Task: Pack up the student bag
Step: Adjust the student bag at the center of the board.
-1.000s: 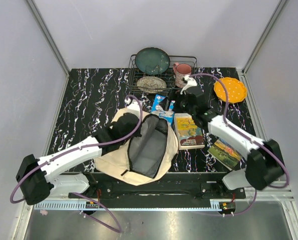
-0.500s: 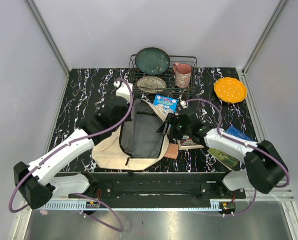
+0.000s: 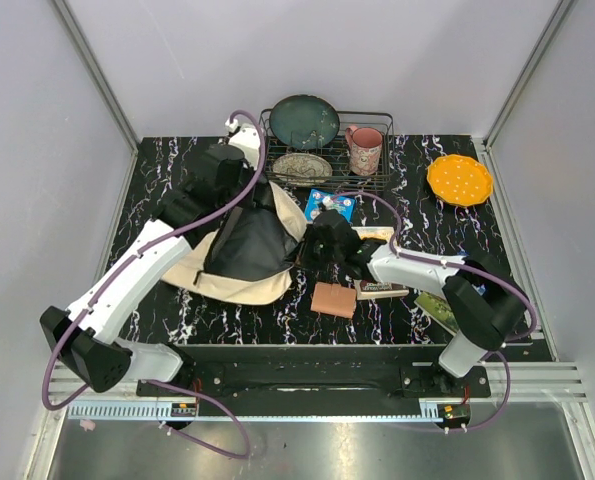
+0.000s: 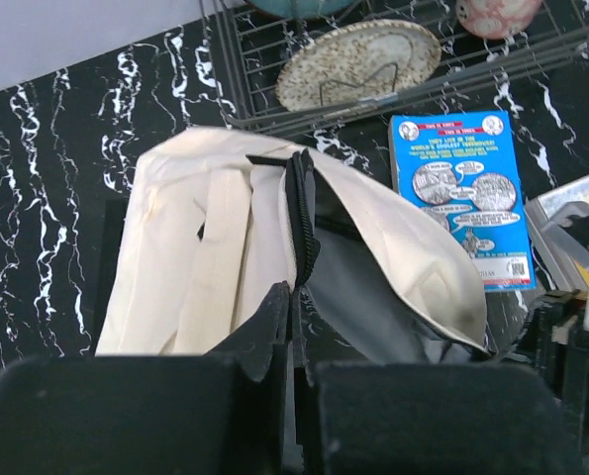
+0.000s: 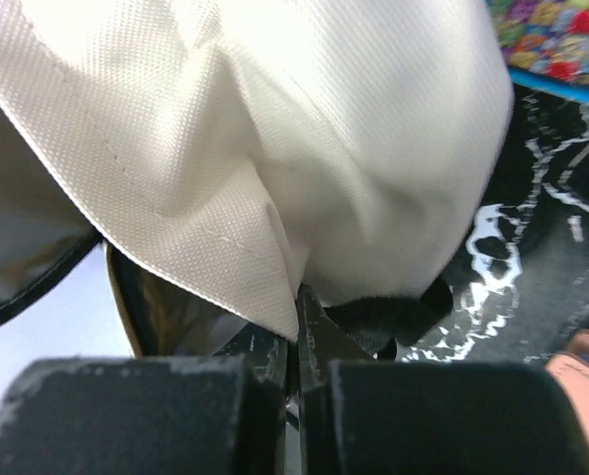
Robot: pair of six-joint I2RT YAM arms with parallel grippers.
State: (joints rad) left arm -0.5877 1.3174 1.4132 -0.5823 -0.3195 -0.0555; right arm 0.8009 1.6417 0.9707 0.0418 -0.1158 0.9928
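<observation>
The large, soft cream canvas student bag (image 3: pixel 222 282) with black lining lies slumped on the black, white-veined table (image 3: pixel 157 170), left of centre, just in front of the wire dish rack (image 4: pixel 225 59). The left gripper (image 4: pixel 292 297) is clamped on the black zip trim at the bag's mouth, probably to raise the rim so the opening gapes; the right gripper (image 5: pixel 296 327) has its jaws together on the coarse-woven cream hem opposite, seemingly pinching it to spread the mouth. The cloth folds limply and would likely sag if released; a glossy, flat blue book (image 4: pixel 467 193) lies just beside the bag, a likely candidate for packing; a flat salmon-pink pouch (image 3: pixel 334 299) rests nearer the arms.
</observation>
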